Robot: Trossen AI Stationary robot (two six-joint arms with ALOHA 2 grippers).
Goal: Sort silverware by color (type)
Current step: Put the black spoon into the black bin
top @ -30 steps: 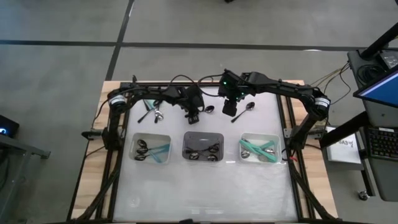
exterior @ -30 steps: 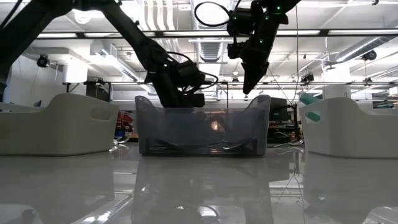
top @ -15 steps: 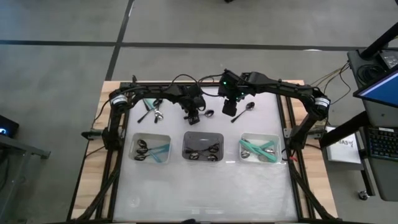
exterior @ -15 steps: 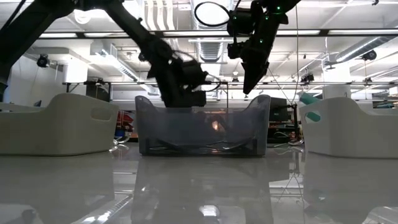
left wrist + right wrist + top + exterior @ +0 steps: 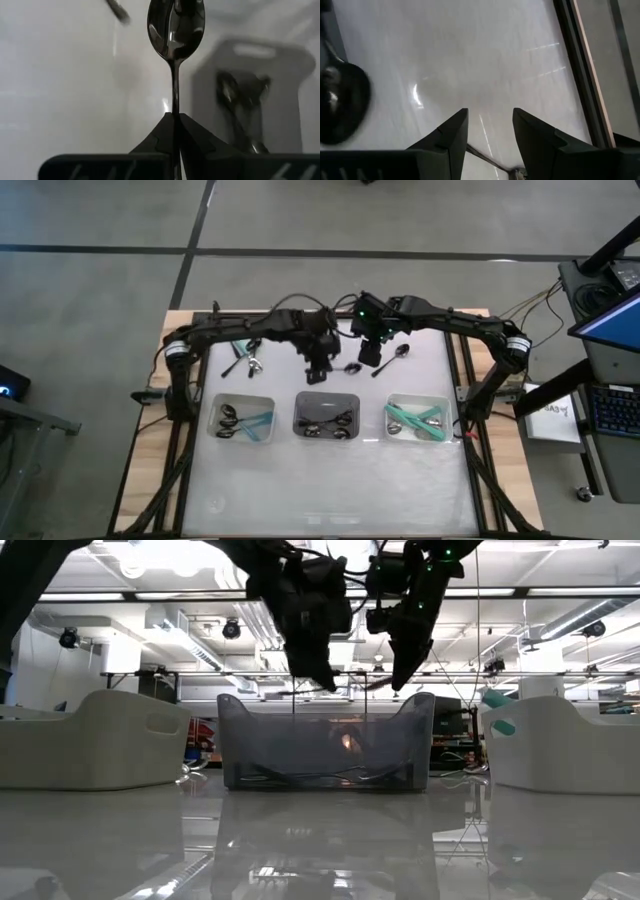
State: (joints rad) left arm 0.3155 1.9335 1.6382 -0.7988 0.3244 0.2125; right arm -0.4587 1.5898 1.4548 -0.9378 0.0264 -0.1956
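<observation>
My left gripper (image 5: pixel 321 370) hangs above the table just beyond the middle tray (image 5: pixel 300 402), shut on a dark shiny spoon (image 5: pixel 175 30). The spoon's bowl (image 5: pixel 352 367) points toward the table's right. My right gripper (image 5: pixel 490 120) stands open and empty close by on the right, over bare table (image 5: pixel 368 360). One dark spoon (image 5: pixel 400 352) lies flat on the table right of it. Two more spoons (image 5: pixel 247 360) and a mint-green one (image 5: pixel 240 345) lie at the far left. All three trays hold spoons. My left gripper pinches the spoon's handle (image 5: pixel 175 107) around its middle between its two fingertips. The fingers slant down and cross the handle. The spoon sticks out on both sides of the fingertips and is lifted clear of the table.
The left tray (image 5: pixel 218 420) holds dark and mint-green spoons, the grey middle tray holds dark ones, and the right tray (image 5: pixel 445 420) holds mint-green and silver ones. The arms' black frame (image 5: pixel 455 370) runs along the table's sides. The near half of the white tabletop (image 5: pixel 330 490) is bare.
My left gripper has risen well above the table and moved a little toward the right and near edges. The dark spoon has come up with it, lifted clear of the table where it lay. My right gripper has kept still.
</observation>
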